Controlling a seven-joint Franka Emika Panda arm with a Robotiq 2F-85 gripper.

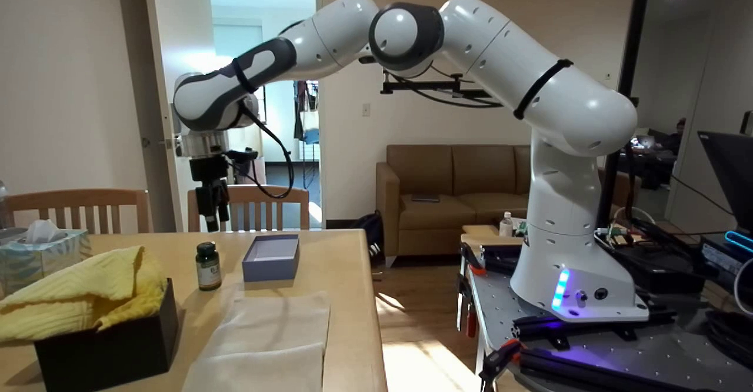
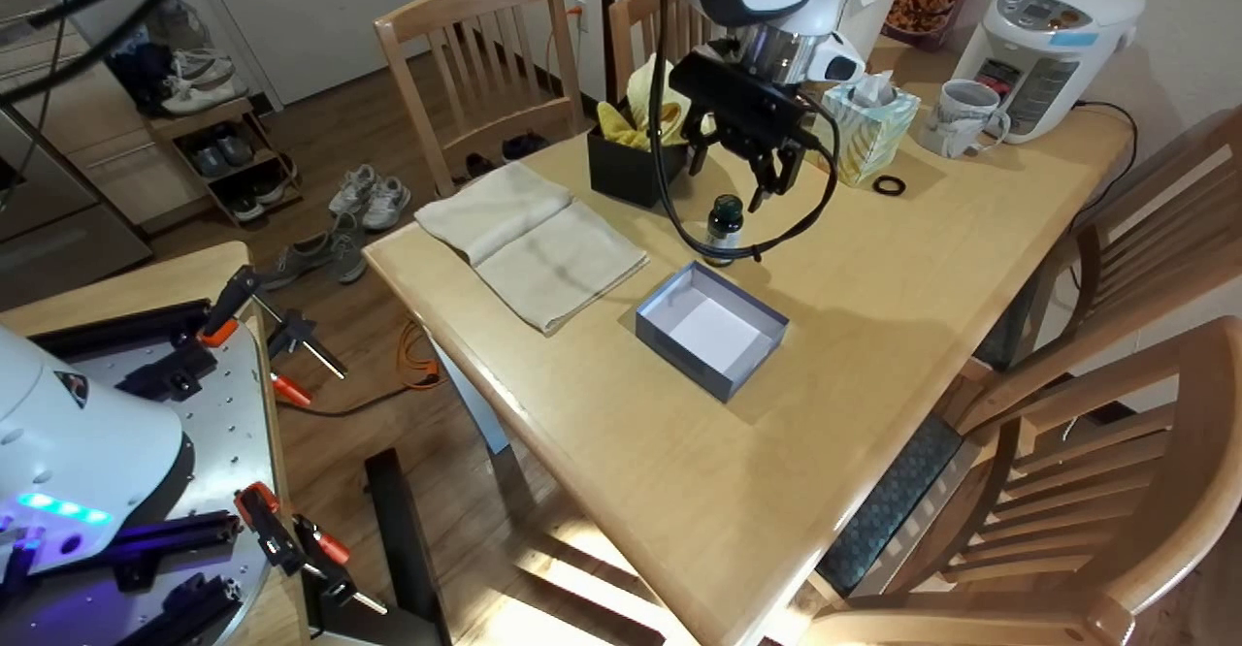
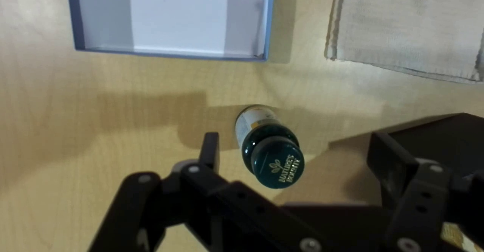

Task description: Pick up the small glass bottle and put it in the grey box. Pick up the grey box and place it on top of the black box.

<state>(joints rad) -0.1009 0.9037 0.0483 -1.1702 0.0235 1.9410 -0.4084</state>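
My gripper (image 3: 295, 151) hangs pointing down above a pale wooden table (image 2: 621, 452), its 2 fingers (image 3: 211, 150) spread wide and gripping nothing. In the wrist view, the gap between them frames the small glass bottle (image 3: 270, 144), which stands upright on the table and touches neither finger. It is dark green, with a pale label and a green cap lettered "NATURE'S BOUNTY".

Near the bottle, but apart from it, sits the grey box (image 2: 713, 328): shallow, open-topped and bluish-grey, with a paler inside. The bottle is outside this box. In an exterior view, the bottle stands between the grey box and the black box (image 1: 109, 351), which has taller sides and also rests on the table. A yellow cloth (image 1: 82, 292) is bunched inside the black box and spills over its rim. A folded beige cloth (image 2: 558, 263) lies flat near the 2 boxes.

Farther along the table, in an exterior view, come a patterned tissue box (image 2: 864, 137), a black ring (image 2: 890, 193) just beside it, a white and grey mug (image 2: 961, 120), a white water boiler (image 2: 1053, 54) and, partly cut off by the picture's edge, a cereal box (image 2: 927, 1).

Beyond the table, in an exterior view, are 2 wooden chairs (image 1: 253, 193) and, farther back, a brown sofa (image 1: 435, 171) by the wall (image 1: 353, 168).
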